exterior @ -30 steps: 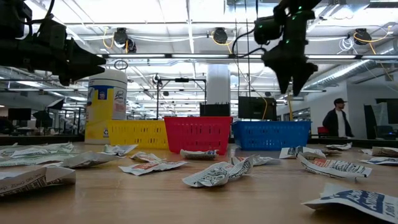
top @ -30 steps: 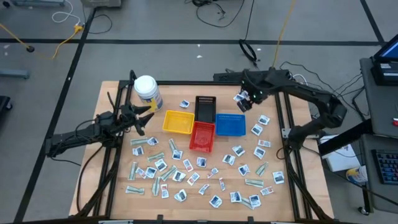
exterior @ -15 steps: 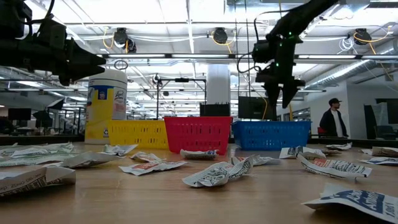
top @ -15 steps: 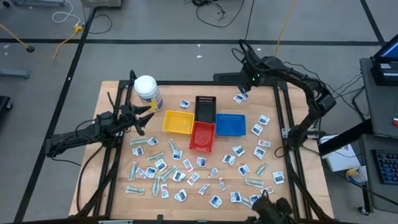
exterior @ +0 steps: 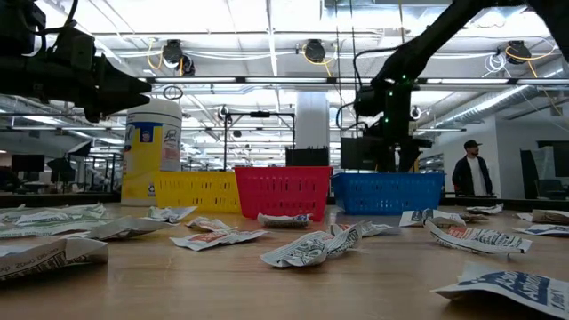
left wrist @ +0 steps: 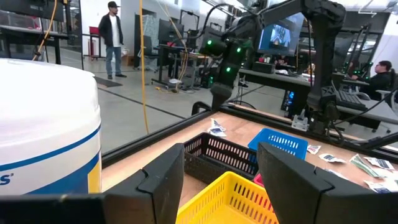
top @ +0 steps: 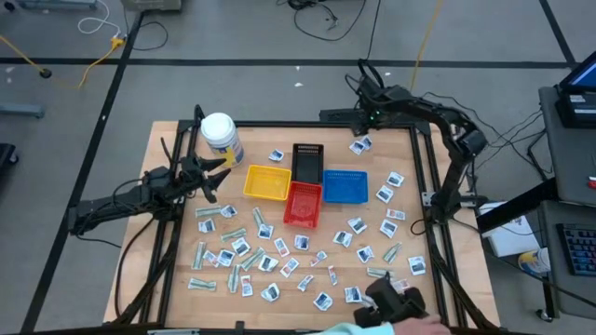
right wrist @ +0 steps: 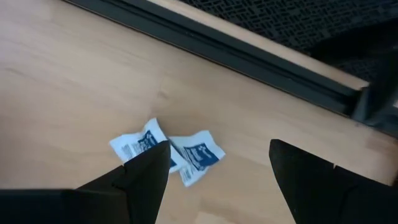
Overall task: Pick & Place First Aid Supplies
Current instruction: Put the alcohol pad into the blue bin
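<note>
We judge this to be the approach to a pick: our right gripper (top: 366, 119) hangs over the table's far edge, above 2 white packets with blue print (right wrist: 168, 151) lying touching each other, behind the blue tray (top: 345, 186). Its jaws stand partly open, holding nothing and touching nothing. Next we need to drop straight down and straddle 1 packet. Our left gripper (top: 210, 177) waits open and empty beside the white jar (top: 220, 133).

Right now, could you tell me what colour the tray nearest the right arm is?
Blue tray, clearest in the high view.
</note>
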Controlling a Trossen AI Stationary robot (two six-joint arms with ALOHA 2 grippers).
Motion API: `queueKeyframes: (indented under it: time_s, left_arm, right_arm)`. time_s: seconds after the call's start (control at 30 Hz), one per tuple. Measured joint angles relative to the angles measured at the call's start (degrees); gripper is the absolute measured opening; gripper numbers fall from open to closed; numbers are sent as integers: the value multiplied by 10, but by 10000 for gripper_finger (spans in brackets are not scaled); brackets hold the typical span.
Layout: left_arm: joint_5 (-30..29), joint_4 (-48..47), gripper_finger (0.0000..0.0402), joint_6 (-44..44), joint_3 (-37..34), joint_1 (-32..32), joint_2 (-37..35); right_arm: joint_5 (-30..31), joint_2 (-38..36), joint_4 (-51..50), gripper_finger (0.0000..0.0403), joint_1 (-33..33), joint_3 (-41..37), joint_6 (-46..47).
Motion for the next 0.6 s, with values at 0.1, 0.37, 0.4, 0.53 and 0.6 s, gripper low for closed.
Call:
queueKeyframes:
  time_s: [0.1,0.37,0.4,0.53,0.6]
  left_arm:
    - [0,0,209,0,0,0,0]
    - [0,0,209,0,0,0,0]
    - [0,0,209,0,0,0,0]
    - [0,0,209,0,0,0,0]
    - [0,0,209,0,0,0,0]
  right_arm:
    - [1,21,14,267,4,0,4]
    - [1,70,18,265,7,-1,16]
    - [1,73,18,261,7,-1,18]
    - [1,74,23,219,7,-1,23]
    - [1,74,23,183,7,-1,26]
